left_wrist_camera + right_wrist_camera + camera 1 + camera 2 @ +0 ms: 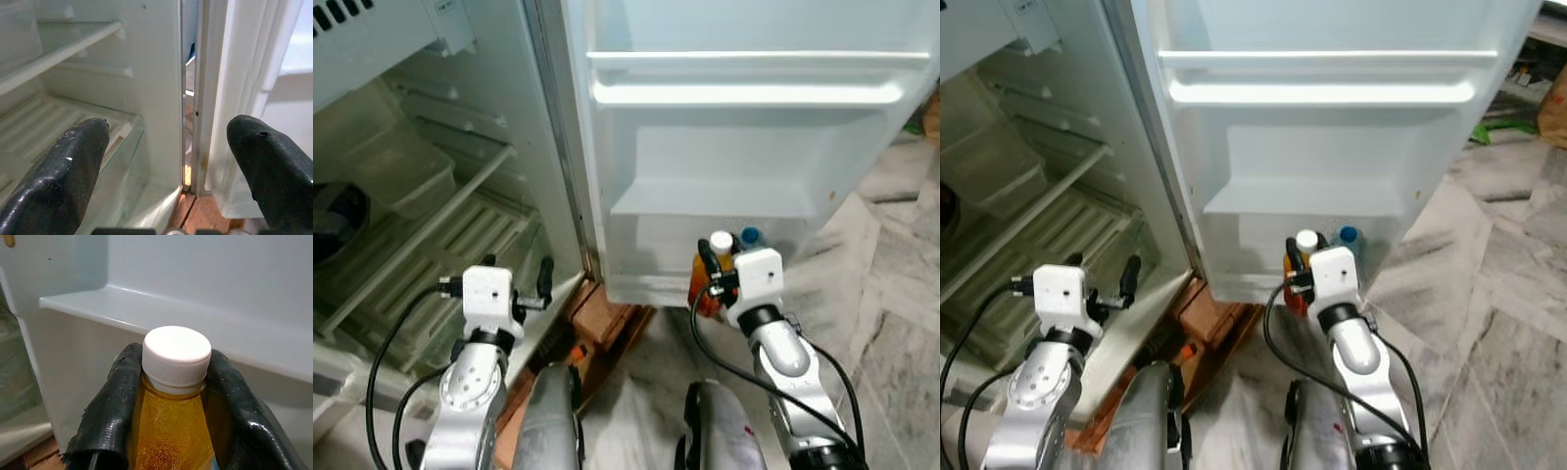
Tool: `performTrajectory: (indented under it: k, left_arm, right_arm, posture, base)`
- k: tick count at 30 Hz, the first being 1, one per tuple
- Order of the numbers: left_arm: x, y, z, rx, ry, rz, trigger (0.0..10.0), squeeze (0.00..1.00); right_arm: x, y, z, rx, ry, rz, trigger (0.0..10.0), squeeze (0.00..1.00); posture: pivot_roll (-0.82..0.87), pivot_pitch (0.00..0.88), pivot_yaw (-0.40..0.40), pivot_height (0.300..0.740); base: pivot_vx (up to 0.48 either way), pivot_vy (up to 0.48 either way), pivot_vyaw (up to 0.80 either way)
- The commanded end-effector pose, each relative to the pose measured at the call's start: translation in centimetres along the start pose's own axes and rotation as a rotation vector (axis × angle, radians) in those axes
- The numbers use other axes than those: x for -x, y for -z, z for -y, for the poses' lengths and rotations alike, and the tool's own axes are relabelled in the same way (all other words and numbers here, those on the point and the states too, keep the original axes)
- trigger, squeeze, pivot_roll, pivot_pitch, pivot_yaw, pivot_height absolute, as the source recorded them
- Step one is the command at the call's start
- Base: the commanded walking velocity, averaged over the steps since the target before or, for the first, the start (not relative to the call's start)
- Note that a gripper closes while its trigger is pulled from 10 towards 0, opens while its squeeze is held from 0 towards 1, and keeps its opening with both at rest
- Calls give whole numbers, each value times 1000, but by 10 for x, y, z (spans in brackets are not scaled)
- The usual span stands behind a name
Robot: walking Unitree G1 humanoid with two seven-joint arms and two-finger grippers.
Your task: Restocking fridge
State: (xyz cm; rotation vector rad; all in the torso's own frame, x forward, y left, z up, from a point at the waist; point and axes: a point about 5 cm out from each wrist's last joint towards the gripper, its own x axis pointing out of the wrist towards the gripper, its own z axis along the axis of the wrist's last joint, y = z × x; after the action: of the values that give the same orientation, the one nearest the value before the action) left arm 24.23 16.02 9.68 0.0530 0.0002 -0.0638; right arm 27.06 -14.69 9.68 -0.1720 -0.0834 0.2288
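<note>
fridge stands open, cabinet on the left, door swung out to the right. right gripper is clamped on an orange bottle, one finger on each side of its neck just under the white cap. bottle is upright, held low at the near side of the door's bottom bin, touching or just in front of its wall; cannot tell which. a blue cap shows just right of the white one, inside the bin. door shelves above are white. left gripper hangs near the cabinet's lower right edge, fingers wide apart, holding nothing, aimed at the hinge gap between cabinet and door. inside the cabinet: glass shelf, clear bin on top of it, ribbed floor below. brown wood lies under the fridge corner. marble floor to the right.
</note>
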Motion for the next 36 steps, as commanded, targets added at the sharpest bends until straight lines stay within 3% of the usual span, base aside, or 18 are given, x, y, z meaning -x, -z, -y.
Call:
performTrajectory:
  k: [1,7,30,36]
  left_arm:
    - [2,3,-2,7,-6,-14,10000,0]
    - [2,3,-2,2,-3,-11,10000,0]
    - [2,4,0,-3,10,-17,10000,0]
    - [3,6,0,-2,0,-23,10000,0]
  right_arm:
    - [1,1,0,7,-3,5,10000,0]
    - [1,1,0,7,-3,5,10000,0]
    - [0,4,0,13,-16,1,10000,0]
    - [0,4,-1,12,-29,-2,10000,0]
  posture:
    - [53,133,32,628]
    - [51,132,33,628]
    - [52,130,27,628]
    - [54,132,24,628]
  base:
    - [0,0,0]
    - [0,0,0]
    - [291,0,0]
    - [0,0,0]
